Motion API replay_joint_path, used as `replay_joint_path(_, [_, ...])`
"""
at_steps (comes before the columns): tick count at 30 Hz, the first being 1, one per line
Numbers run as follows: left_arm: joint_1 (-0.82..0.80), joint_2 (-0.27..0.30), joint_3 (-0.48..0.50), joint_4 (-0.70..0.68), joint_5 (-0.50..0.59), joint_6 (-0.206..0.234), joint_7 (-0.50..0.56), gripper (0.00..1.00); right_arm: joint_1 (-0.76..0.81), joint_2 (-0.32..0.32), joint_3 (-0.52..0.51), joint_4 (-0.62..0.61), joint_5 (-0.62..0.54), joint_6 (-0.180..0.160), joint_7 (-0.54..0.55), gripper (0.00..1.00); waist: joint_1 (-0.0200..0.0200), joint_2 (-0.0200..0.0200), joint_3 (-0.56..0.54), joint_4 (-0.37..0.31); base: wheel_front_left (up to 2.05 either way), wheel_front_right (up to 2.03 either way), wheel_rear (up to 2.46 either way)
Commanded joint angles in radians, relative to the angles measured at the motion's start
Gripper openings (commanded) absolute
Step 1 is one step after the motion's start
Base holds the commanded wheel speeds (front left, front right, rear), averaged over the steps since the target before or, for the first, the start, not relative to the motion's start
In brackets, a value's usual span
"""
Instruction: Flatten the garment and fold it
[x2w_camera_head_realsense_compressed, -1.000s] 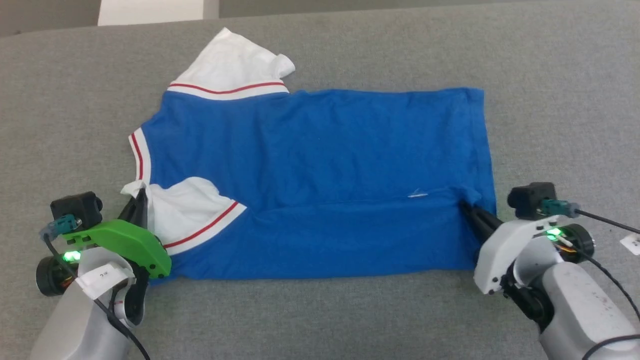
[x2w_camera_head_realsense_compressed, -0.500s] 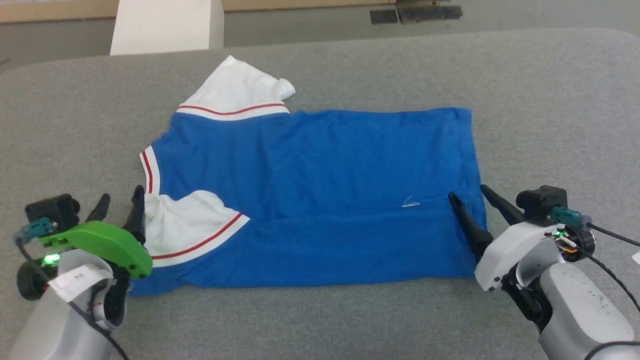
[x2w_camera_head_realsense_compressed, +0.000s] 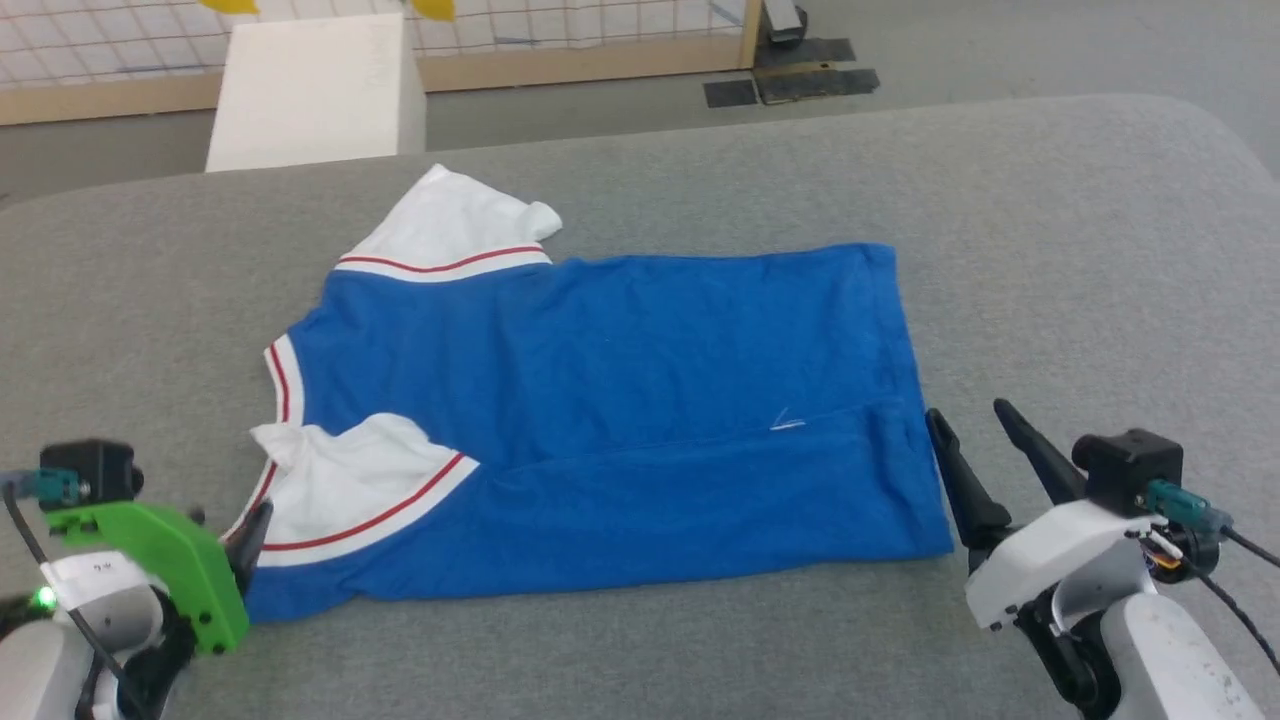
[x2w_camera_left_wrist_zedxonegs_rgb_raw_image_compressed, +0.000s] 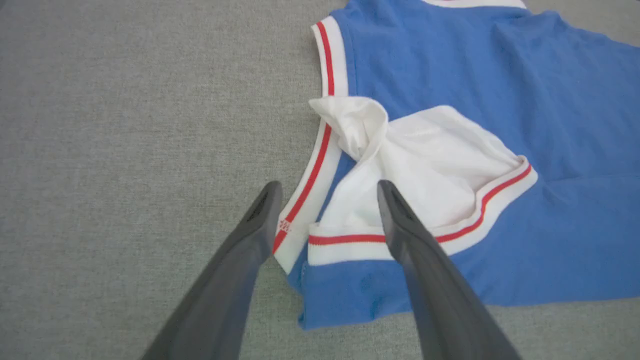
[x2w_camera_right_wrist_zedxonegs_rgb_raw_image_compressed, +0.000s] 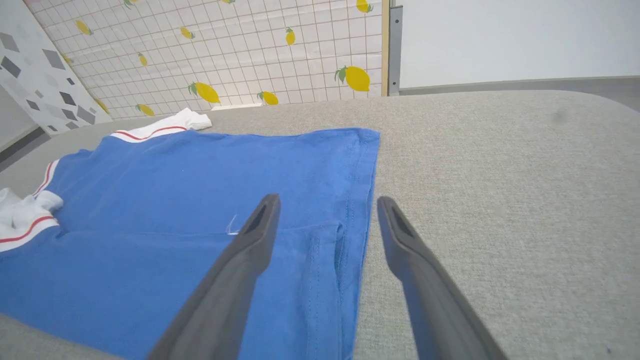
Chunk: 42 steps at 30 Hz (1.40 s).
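Observation:
The garment (x2w_camera_head_realsense_compressed: 620, 370), a royal-blue shirt with white sleeves and red-striped trim, lies lengthwise across the grey table, collar to the left. Its near long edge is folded up over the body, and the near white sleeve (x2w_camera_head_realsense_compressed: 350, 480) rests on that fold. My left gripper (x2w_camera_head_realsense_compressed: 225, 525) is open at the collar corner; in the left wrist view its fingers (x2w_camera_left_wrist_zedxonegs_rgb_raw_image_compressed: 328, 186) straddle the trim without pinching the garment (x2w_camera_left_wrist_zedxonegs_rgb_raw_image_compressed: 450, 65). My right gripper (x2w_camera_head_realsense_compressed: 972, 420) stands open just off the hem. In the right wrist view the gripper (x2w_camera_right_wrist_zedxonegs_rgb_raw_image_compressed: 327, 199) hovers over the garment's (x2w_camera_right_wrist_zedxonegs_rgb_raw_image_compressed: 175, 190) hem corner, holding nothing.
The grey padded table (x2w_camera_head_realsense_compressed: 1080, 250) has bare surface to the right of the hem and along the near edge. Beyond its far edge stand a white box (x2w_camera_head_realsense_compressed: 310, 90) and a lemon-patterned tiled panel (x2w_camera_right_wrist_zedxonegs_rgb_raw_image_compressed: 225, 50). Dark mats (x2w_camera_head_realsense_compressed: 800, 85) lie on the floor.
Both grippers opened, let go of the folded edge and drew back toward the near side. The head camera tilted up, showing more of the floor beyond the table.

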Motion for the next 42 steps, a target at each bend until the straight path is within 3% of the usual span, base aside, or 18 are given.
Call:
replay_joint_path(1, [0.026,0.013,-0.004,0.001,-0.023,0.011,0.032,1.00,0.019,0.009,-0.010,-0.022,-0.012,-0.002,0.006,1.00,0.0000,0.0120,0.013,-0.018,0.00,0.00,0.00])
replay_joint_path(6, [0.056,0.027,-0.032,0.039,-0.034,0.022,0.110,1.00,0.047,0.028,-0.030,-0.076,-0.023,-0.002,0.035,1.00,0.0000,0.0120,0.033,-0.042,0.00,0.00,0.00])
replay_joint_path(12, [0.038,-0.012,-0.086,0.124,-0.042,0.018,0.179,1.00,0.057,0.038,-0.046,-0.116,-0.022,-0.002,0.061,1.00,0.0000,0.0120,0.062,-0.056,0.00,0.00,0.00])
replay_joint_path(15, [0.024,-0.053,-0.118,0.160,-0.060,0.001,0.218,0.00,0.061,0.033,-0.053,-0.130,-0.008,-0.002,0.077,1.00,0.0000,0.0120,0.069,-0.058,0.00,0.00,0.00])
replay_joint_path(18, [0.015,-0.072,-0.130,0.178,-0.066,-0.010,0.221,0.00,0.064,0.018,-0.060,-0.142,0.011,-0.002,0.104,1.00,0.0000,0.0120,0.069,-0.055,0.00,0.00,0.00])
replay_joint_path(22, [0.006,-0.081,-0.107,0.187,-0.062,-0.016,0.149,0.00,0.070,-0.018,-0.057,-0.155,0.040,-0.002,0.181,1.00,0.0000,0.0120,0.059,-0.044,0.00,0.00,0.00])
replay_joint_path(30, [0.010,-0.057,-0.046,0.112,-0.033,0.006,-0.002,0.00,0.052,-0.102,0.020,-0.128,0.158,-0.002,0.480,1.00,0.0000,0.0120,0.037,-0.007,0.00,0.00,0.00])
replay_joint_path(33, [0.017,-0.052,-0.050,0.051,-0.016,0.025,-0.008,0.00,0.018,-0.115,0.055,-0.085,0.193,-0.002,0.567,1.00,0.0000,0.0120,0.037,0.013,0.00,0.00,0.00])
replay_joint_path(42, [0.013,-0.051,-0.067,-0.069,0.011,0.049,-0.010,0.00,-0.133,-0.103,0.154,0.117,0.254,-0.002,0.675,1.00,0.0000,0.0120,0.062,0.055,0.00,0.00,0.00])
